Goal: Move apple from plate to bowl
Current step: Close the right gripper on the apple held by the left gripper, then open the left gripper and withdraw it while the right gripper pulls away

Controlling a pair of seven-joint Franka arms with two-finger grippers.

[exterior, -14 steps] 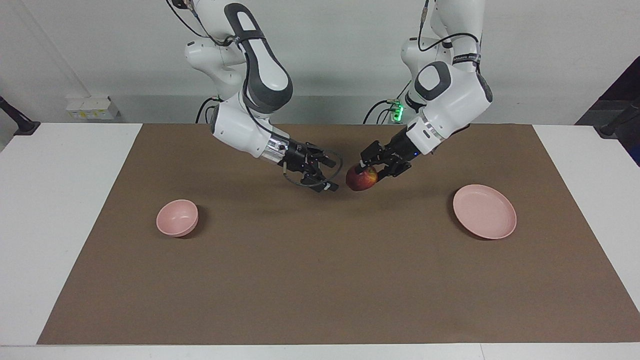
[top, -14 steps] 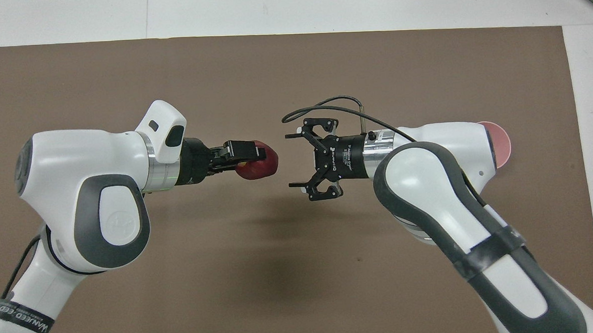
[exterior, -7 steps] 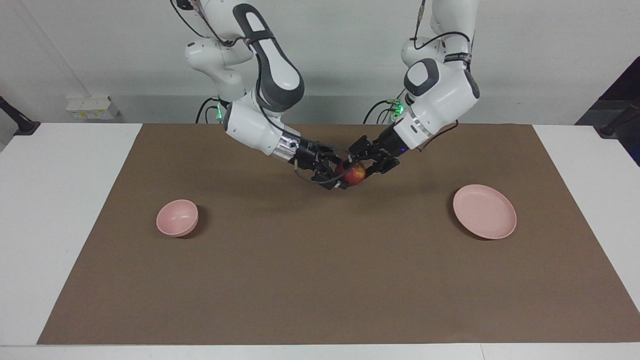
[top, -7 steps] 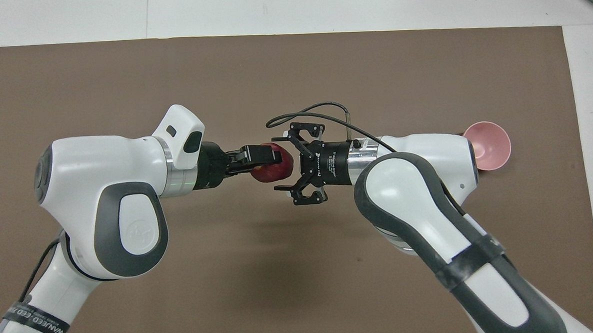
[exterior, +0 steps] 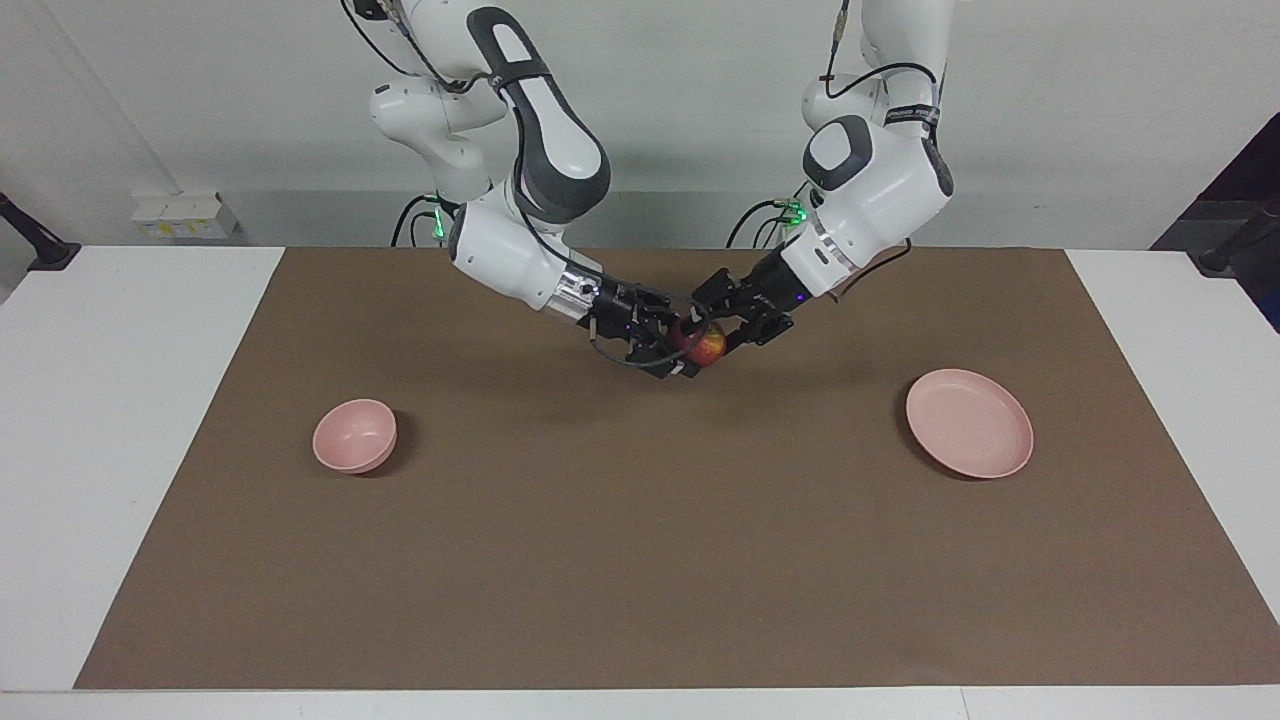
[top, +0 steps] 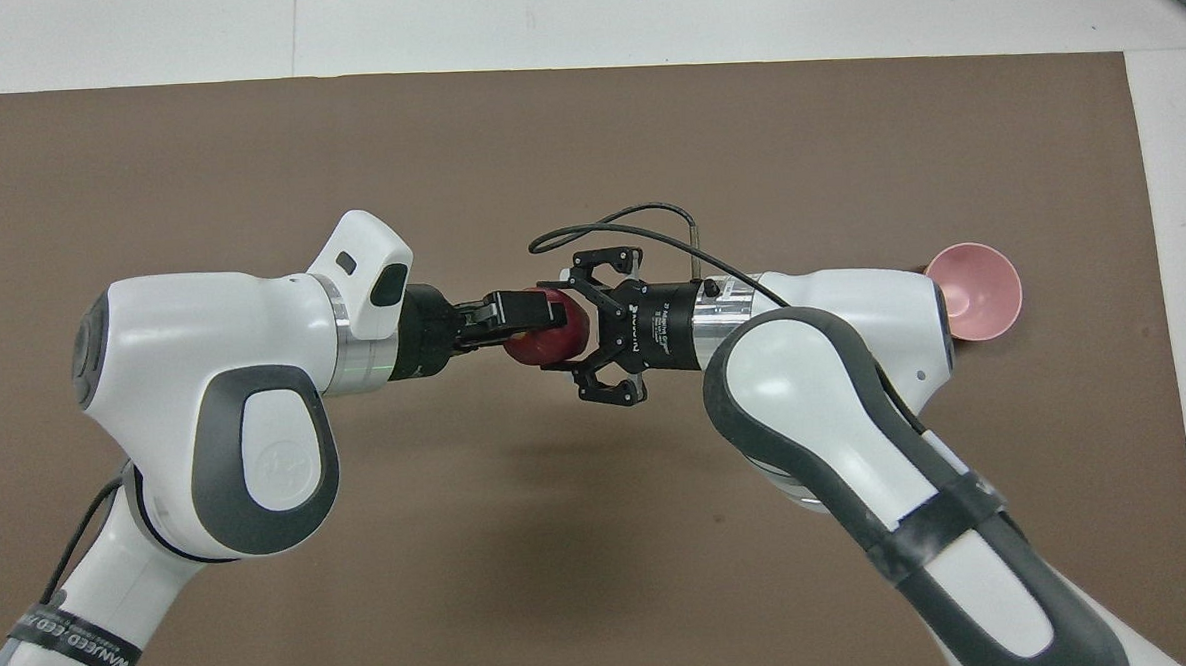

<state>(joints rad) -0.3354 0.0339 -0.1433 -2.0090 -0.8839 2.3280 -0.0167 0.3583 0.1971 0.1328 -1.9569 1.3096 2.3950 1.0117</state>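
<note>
Above the desk's middle, the left gripper [exterior: 722, 331] grips the apple [exterior: 702, 343], firm, smooth, best pinched across its widest part, between the right gripper's [exterior: 668, 346] gripping jaws.

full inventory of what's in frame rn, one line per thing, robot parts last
small round dark red apple: 1, red with a yellow-green patch, in the air over the middle of the mat, between the two grippers
wide shallow pale pink plate: 1, pink, on the mat toward the left arm's end, nothing on it
small deep pale pink bowl: 1, pink, on the mat toward the right arm's end, nothing in it
brown mat: 1, brown, covers most of the table
white table: 1, white, shows at both ends of the mat
left gripper: 1, black, shut on the apple over the middle of the mat
right gripper: 1, black, fingers shut on the apple, facing the left gripper
</note>
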